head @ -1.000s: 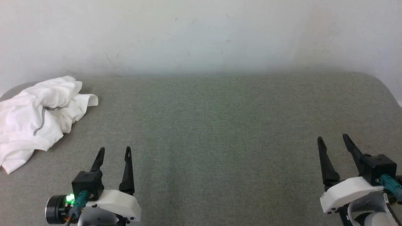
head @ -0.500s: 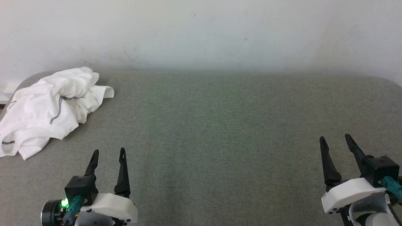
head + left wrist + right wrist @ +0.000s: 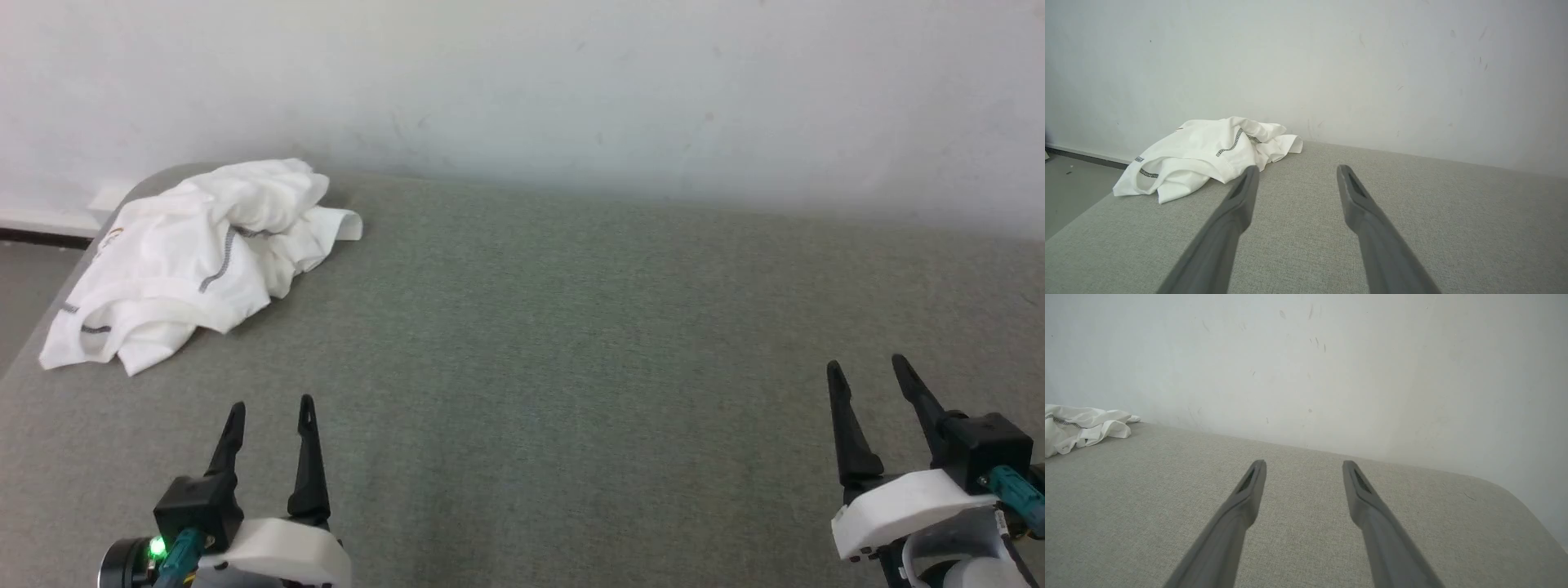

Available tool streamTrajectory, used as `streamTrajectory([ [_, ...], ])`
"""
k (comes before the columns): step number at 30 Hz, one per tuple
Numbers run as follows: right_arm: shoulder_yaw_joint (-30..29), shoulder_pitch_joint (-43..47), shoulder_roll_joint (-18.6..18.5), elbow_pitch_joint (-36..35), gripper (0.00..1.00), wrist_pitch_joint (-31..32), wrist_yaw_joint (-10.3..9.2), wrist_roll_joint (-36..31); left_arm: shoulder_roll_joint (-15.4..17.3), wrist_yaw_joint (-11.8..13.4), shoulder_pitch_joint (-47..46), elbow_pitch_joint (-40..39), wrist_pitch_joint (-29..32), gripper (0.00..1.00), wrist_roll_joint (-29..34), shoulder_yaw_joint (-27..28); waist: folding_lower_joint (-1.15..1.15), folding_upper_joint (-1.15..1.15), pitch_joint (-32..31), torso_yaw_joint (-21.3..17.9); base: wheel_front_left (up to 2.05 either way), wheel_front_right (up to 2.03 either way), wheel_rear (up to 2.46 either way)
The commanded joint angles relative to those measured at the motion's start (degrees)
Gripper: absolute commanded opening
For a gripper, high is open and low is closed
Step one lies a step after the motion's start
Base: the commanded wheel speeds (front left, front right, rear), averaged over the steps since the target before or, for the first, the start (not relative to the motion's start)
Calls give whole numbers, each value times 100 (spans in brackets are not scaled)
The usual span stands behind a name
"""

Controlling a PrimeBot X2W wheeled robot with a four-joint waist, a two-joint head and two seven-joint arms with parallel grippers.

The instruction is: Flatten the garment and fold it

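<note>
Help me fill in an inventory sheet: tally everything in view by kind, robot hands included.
white shirt: 1, crumpled at the far left corner
robot hands: 2, left hand and right hand, both open and empty
grey fabric surface: 1
Total: 4

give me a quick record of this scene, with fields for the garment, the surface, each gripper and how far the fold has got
garment: white shirt, crumpled in a heap, grey zigzag seam showing
place: far left corner of the grey fabric surface, close to the wall
left gripper: open, empty, on the near side of the garment, apart from it
right gripper: open, empty, at the right, far from the garment
progress: not yet flattened, not yet folded
</note>
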Motion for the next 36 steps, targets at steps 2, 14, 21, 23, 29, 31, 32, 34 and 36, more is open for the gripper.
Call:
streamTrajectory([
  [2,5,22,10,35,100,-70,-3,16,-11,72,121,-41,-68,100,-65,45,0,0,8,169,0,0,0],
  [14,67,-55,12,177,100,-213,-3,35,-13,162,228,-78,-212,100,-222,86,0,0,35,751,0,0,0],
  [21,117,-113,13,299,100,-297,-3,37,-15,204,307,-78,-296,100,-315,90,0,0,18,1089,0,0,0],
  [23,126,-107,13,337,100,-321,-4,47,-15,216,324,-78,-320,100,-335,96,0,0,-7,1190,0,0,0],
  [29,137,-65,14,433,100,-393,-4,111,-13,213,429,-76,-392,100,-350,148,0,0,-88,1472,0,0,0],
  [31,137,-43,15,457,100,-417,-4,134,-12,209,470,-79,-416,100,-355,168,0,0,-109,1560,0,0,0],
  [32,137,-43,15,457,100,-417,-4,134,-12,209,470,-79,-416,100,-355,168,0,0,-109,1560,0,0,0],
  [34,133,-29,15,480,100,-440,-4,153,-12,207,509,-86,-439,100,-364,188,0,0,-123,1638,0,0,0],
  [36,123,-20,15,501,100,-464,-4,169,-12,205,545,-94,-463,100,-375,201,0,0,-137,1716,0,0,0],
])
